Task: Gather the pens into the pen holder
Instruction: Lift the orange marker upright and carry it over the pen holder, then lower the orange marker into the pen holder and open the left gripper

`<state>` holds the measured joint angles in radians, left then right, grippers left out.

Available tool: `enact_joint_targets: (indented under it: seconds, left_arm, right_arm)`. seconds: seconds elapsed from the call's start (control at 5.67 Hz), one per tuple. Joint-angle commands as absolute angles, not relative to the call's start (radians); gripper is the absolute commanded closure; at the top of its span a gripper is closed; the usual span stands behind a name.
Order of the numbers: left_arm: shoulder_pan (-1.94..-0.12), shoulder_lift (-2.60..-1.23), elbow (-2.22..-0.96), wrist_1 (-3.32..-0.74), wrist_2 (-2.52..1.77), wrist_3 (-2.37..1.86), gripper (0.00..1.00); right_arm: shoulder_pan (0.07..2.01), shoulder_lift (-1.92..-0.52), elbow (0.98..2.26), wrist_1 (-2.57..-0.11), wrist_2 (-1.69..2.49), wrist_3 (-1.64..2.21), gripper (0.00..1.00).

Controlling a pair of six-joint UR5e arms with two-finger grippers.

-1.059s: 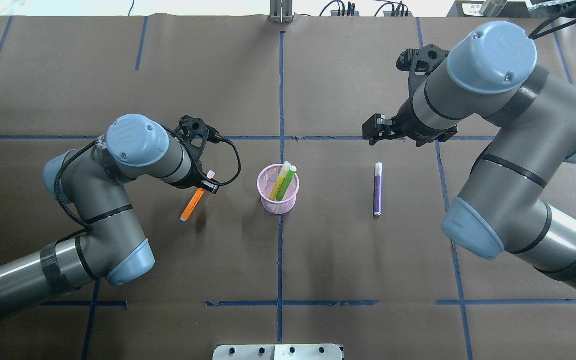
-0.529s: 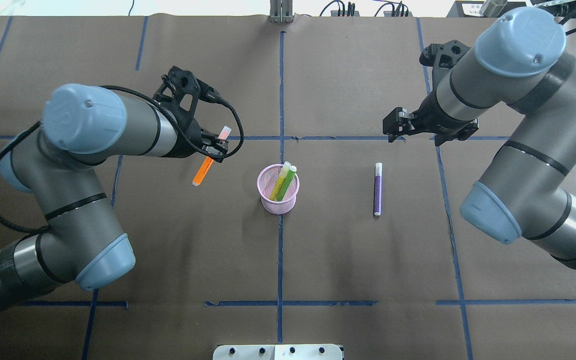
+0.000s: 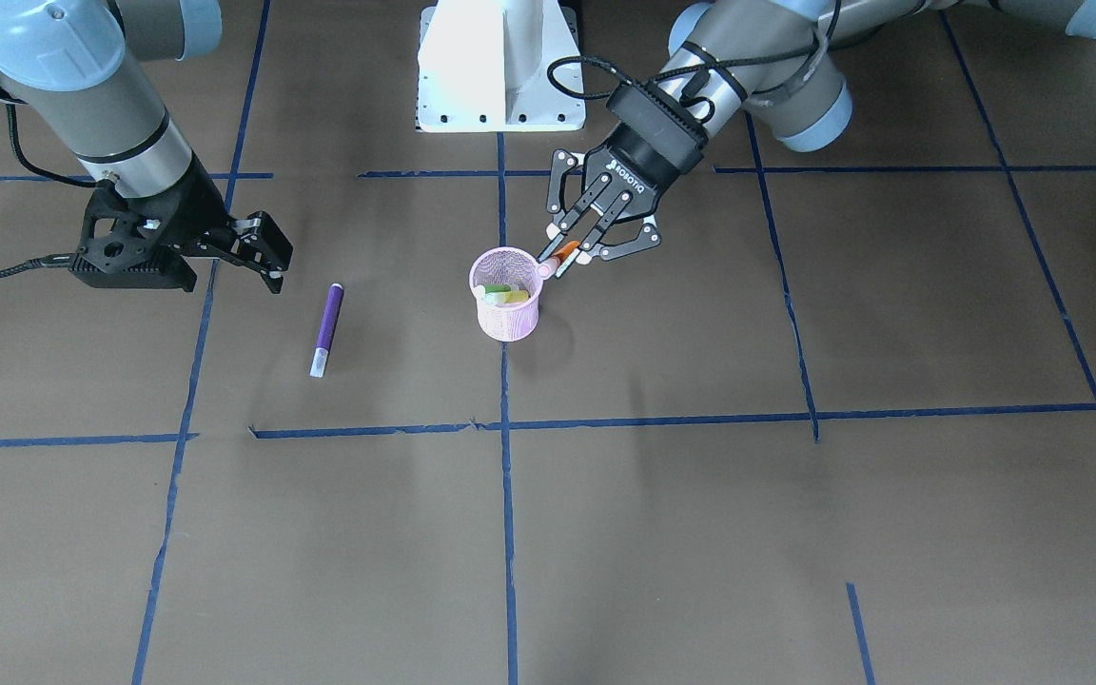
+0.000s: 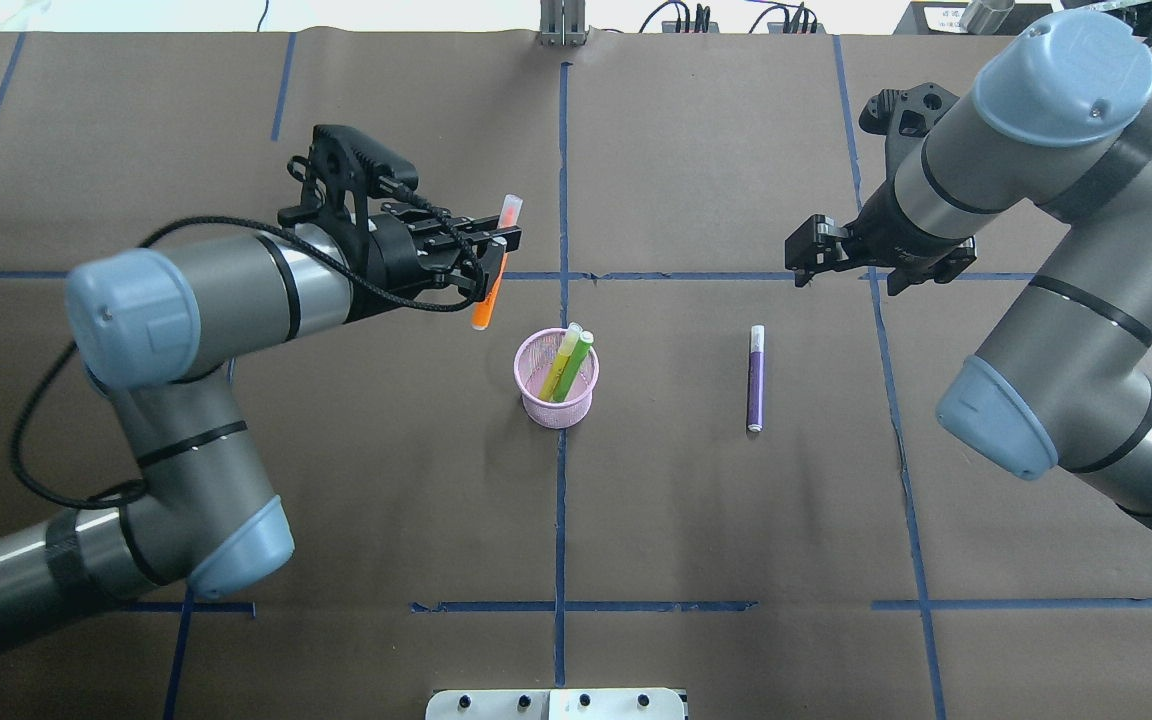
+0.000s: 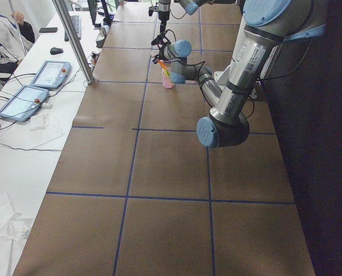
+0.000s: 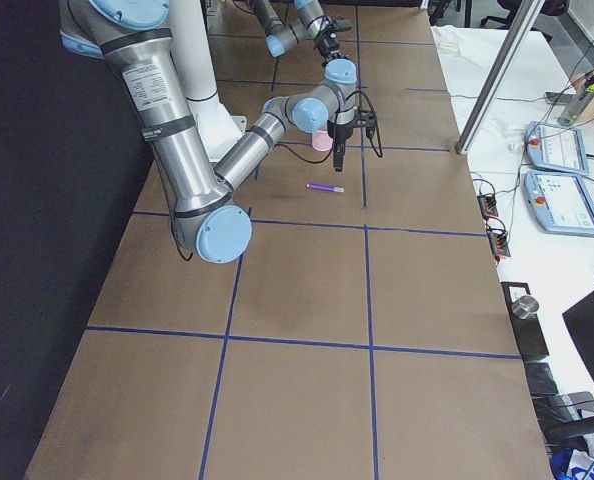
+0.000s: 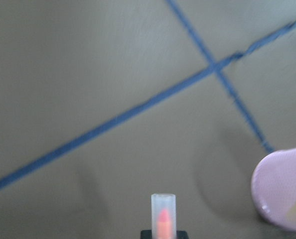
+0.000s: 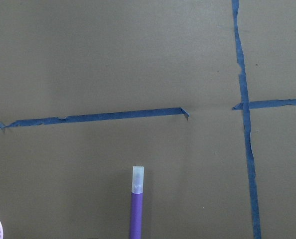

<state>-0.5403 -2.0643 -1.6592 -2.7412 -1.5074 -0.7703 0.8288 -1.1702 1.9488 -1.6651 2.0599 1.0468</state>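
The pink mesh pen holder stands at the table's middle with a yellow and a green pen in it; it also shows in the front view and at the left wrist view's right edge. My left gripper is shut on an orange pen, held in the air, tilted, just left of and beyond the holder; in the front view the orange pen is by the holder's rim. A purple pen lies on the table right of the holder. My right gripper is open and empty, beyond the purple pen.
Blue tape lines cross the brown table cover. A white mounting base stands at the robot's side of the table. A side bench with tablets and an upright metal post runs along the operators' side.
My left gripper has lifted the orange pen off the table and carried it up and right toward the holder. My right arm has drawn back to the right, away from the holder.
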Motion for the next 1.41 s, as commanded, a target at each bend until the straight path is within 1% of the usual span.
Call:
enact_joint_targets:
  seconds: [0.0,0.53,0.88,1.06,1.24]
  left_arm:
    - [-0.473,-2.081,-1.406,-3.194,-1.37,-0.781,1.0]
    - [-0.451,-2.12,-1.401,-3.201,-1.359,-0.782,1.0]
    - [-0.434,-2.147,-1.341,-3.203,-1.351,-0.782,1.0]
    - [-0.414,-2.151,-1.341,-3.203,-1.332,-0.782,0.97]
    - [-0.402,-2.154,-1.347,-3.197,-1.331,-0.822,0.35]
  right_arm:
    - [0.828,-1.172,1.948,-1.666,2.062,1.048,0.0]
    - [0.828,-1.173,1.948,-1.666,2.062,1.048,0.0]
    - [0.828,-1.173,1.947,-1.664,2.062,1.049,0.0]
    - [0.83,-1.173,1.944,-1.664,2.062,1.049,0.0]
    - [0.831,-1.175,1.941,-1.664,2.062,1.048,0.0]
